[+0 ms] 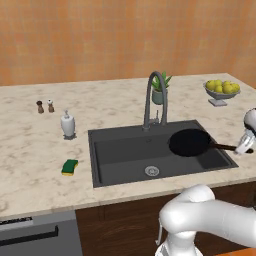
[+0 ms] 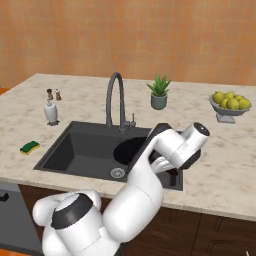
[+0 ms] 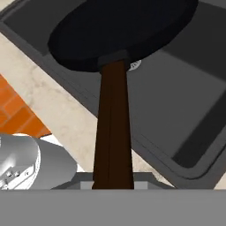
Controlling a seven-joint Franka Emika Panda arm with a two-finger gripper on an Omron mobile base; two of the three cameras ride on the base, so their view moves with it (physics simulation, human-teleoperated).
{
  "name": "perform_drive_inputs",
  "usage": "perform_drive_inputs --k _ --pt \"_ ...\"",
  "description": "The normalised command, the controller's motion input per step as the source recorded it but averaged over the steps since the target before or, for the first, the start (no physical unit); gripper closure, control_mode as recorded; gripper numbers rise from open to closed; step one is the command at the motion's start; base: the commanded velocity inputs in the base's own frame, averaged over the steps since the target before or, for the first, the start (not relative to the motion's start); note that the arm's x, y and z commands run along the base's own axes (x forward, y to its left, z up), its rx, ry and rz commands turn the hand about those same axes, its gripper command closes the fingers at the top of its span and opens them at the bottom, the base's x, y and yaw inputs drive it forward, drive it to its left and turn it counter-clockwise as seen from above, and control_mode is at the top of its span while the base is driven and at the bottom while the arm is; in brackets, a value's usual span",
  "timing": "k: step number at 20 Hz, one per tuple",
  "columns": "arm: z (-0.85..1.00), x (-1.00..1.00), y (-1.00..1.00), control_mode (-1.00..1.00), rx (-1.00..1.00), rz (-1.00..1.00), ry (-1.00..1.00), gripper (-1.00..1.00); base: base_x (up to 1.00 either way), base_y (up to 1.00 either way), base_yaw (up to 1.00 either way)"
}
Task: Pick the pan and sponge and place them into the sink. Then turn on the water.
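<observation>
The black pan (image 1: 189, 142) hangs level over the right part of the dark grey sink (image 1: 125, 155), above the basin floor. Its long dark handle (image 1: 226, 147) runs right into my gripper (image 1: 243, 147), which is shut on it at the sink's right rim. In the hand view the handle (image 3: 112, 128) leads from between my fingers up to the pan (image 3: 119, 31), with the sink's drain just behind it. In the right base view my arm covers part of the pan (image 2: 129, 149). The yellow and green sponge (image 1: 70, 166) lies on the counter left of the sink (image 2: 80, 147). No water runs from the arched faucet (image 1: 150, 97).
A white soap dispenser (image 1: 68, 125) and two small shakers (image 1: 45, 106) stand at the back left of the counter. A potted plant (image 1: 160, 90) sits behind the faucet. A bowl of lemons (image 1: 222, 91) is at the back right.
</observation>
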Motion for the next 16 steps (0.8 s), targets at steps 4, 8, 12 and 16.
perform_drive_inputs --k 4,8,12,16 --pt "-0.11 0.2 0.15 -1.0 0.0 0.3 0.13 1.0 0.0 0.0 0.0" --pt "-0.09 0.35 0.2 -1.0 0.0 0.28 0.08 1.0 0.0 0.0 0.0" --pt "-0.14 0.31 0.47 -1.0 0.0 0.13 0.1 1.0 0.0 0.0 0.0" --pt "-0.2 0.22 0.45 -1.0 0.0 0.02 0.03 1.0 0.0 0.0 0.0"
